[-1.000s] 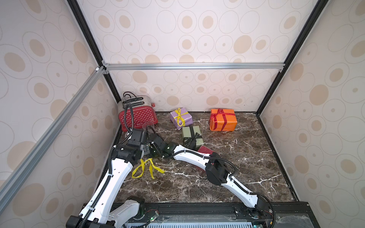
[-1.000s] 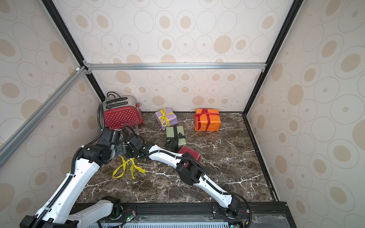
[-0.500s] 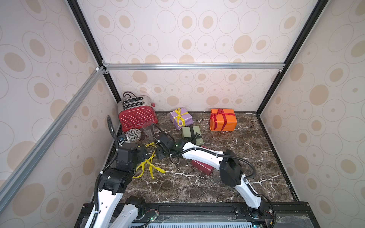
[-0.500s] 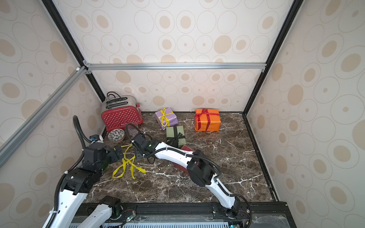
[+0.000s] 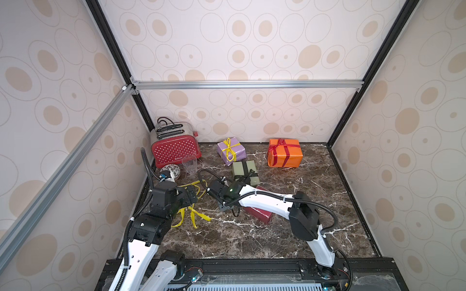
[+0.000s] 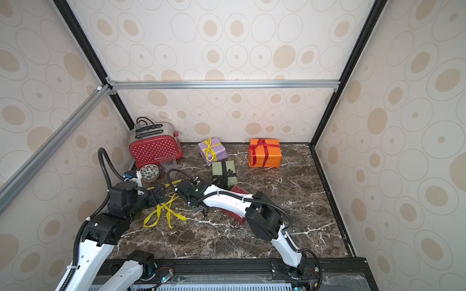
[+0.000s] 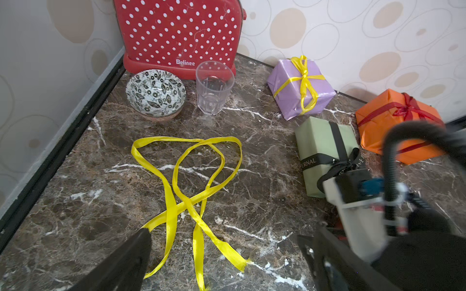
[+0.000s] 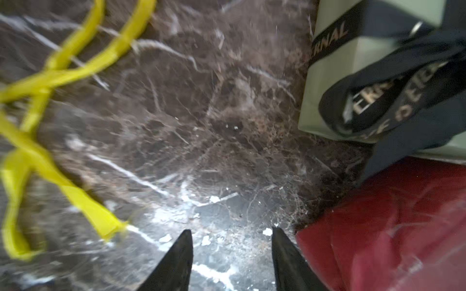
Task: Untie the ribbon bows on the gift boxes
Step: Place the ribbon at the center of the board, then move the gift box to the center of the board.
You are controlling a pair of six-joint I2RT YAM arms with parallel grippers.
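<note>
A loose yellow ribbon [image 5: 191, 211] [image 7: 191, 191] lies untied on the marble floor. My left gripper [image 7: 224, 239] [image 5: 191, 197] hangs wide open over its ends, holding nothing. Between the ribbon and the bare dark red box [image 5: 259, 214] [image 8: 390, 226], my right gripper [image 8: 232, 230] [image 5: 225, 207] points down at the floor, open and holding nothing. The olive green box [image 5: 244, 171] carries a black lettered bow [image 8: 390, 95]. Behind it, the lilac box [image 5: 230, 151] has a yellow bow [image 7: 303, 75]. The orange box [image 5: 285, 152] has a red bow [image 7: 406, 109].
A red white-dotted toaster [image 5: 175, 148] stands in the back left corner, with a patterned bowl [image 5: 171, 170] and a clear glass [image 5: 189, 165] in front of it. Patterned walls close in the floor at the left, back and right.
The left arm has turned its gripper and its jaws have opened wider. The right gripper has swung away from the toaster toward the dark red box. The yellow ribbon has spread out.
</note>
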